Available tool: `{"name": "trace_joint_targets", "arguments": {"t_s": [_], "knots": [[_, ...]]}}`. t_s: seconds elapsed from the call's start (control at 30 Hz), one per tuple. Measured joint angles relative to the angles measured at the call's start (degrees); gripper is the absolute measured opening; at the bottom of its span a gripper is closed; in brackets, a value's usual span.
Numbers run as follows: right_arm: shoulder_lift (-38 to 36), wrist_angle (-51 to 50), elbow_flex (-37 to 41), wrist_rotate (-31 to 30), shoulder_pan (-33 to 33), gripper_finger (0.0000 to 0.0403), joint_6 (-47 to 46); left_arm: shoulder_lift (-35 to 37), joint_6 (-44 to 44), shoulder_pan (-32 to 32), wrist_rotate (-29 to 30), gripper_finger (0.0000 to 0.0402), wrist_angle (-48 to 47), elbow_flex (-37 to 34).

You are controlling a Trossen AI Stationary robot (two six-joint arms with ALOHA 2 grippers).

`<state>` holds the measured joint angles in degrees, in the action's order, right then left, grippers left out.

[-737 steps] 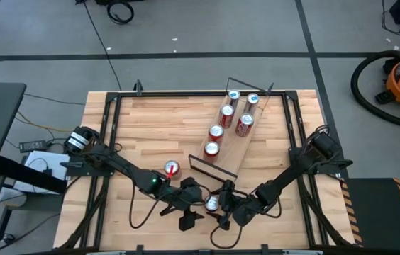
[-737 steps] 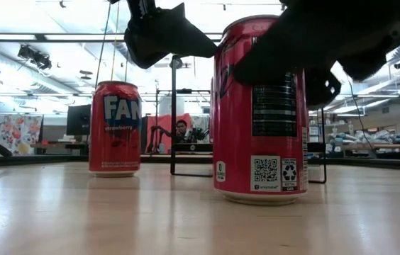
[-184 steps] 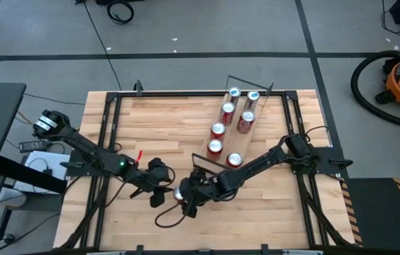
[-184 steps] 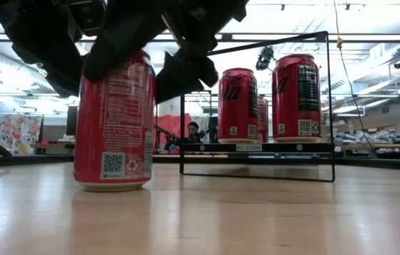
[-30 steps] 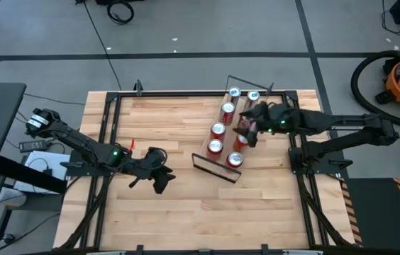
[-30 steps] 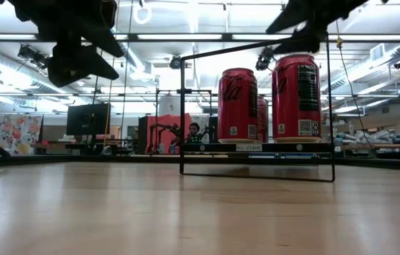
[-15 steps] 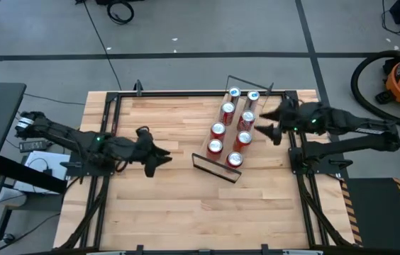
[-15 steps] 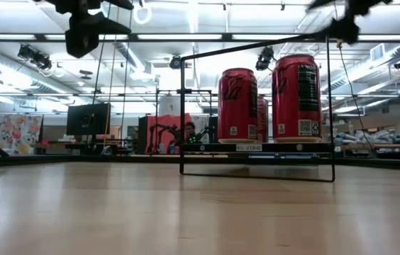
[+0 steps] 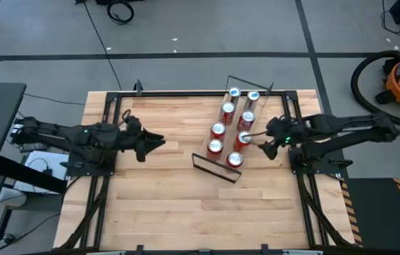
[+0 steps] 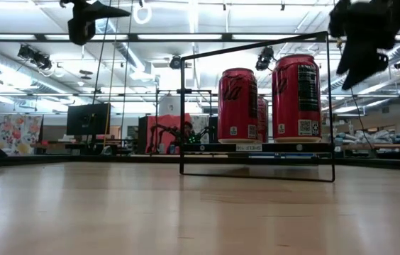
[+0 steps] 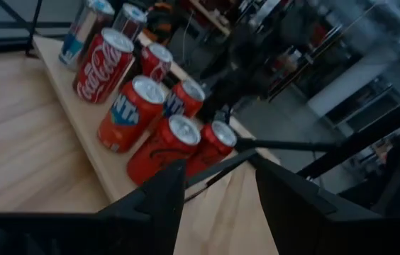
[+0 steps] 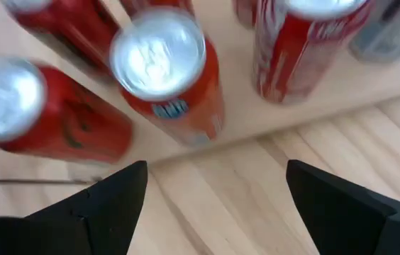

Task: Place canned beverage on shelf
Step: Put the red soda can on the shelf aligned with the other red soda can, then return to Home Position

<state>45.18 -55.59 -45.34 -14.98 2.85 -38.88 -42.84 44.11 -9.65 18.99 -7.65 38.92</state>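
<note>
The left tool (image 9: pixel 159 141) hangs above the surface (image 9: pixel 164 191) with its fingers spread and nothing between them. Well off to its right, the shelf (image 9: pixel 221 157) carries eight cans in two rows. The right tool (image 9: pixel 264 146) hovers just past the shelf's far side, wide open and empty, nearest an orange-red can (image 12: pixel 168 74). No can stands loose on the surface, so the placing looks finished; probably only parking the arms is left.

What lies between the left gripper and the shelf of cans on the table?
Only bare wooden tabletop. In the high view the left gripper hangs open short of the shelf, with no can or other item on the stretch between them.
</note>
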Motion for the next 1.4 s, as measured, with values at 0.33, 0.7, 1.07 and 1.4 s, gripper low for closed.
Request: {"name": "trace_joint_targets", "arguments": {"t_s": [0.33,0.7,1.07,1.4], "knots": [[9.2,6.7,5.6,-0.4,0.1,0.0347,0.5,4.4,0.4,0.6,0.0,0.0183,0.3,0.0],[14.4,11.4,7.6,-3.0,-0.1,0.0347,3.1,4.4,1.8,0.6,-0.1,0.0183,0.1,0.0],[16.5,14.9,7.6,-5.7,-0.9,0.0347,3.1,4.4,4.5,0.5,-0.7,0.0183,0.2,0.0],[10.1,13.8,7.0,0.4,-1.9,0.0347,1.5,6.0,2.2,0.5,-0.8,0.0183,-1.0,0.0]]}}
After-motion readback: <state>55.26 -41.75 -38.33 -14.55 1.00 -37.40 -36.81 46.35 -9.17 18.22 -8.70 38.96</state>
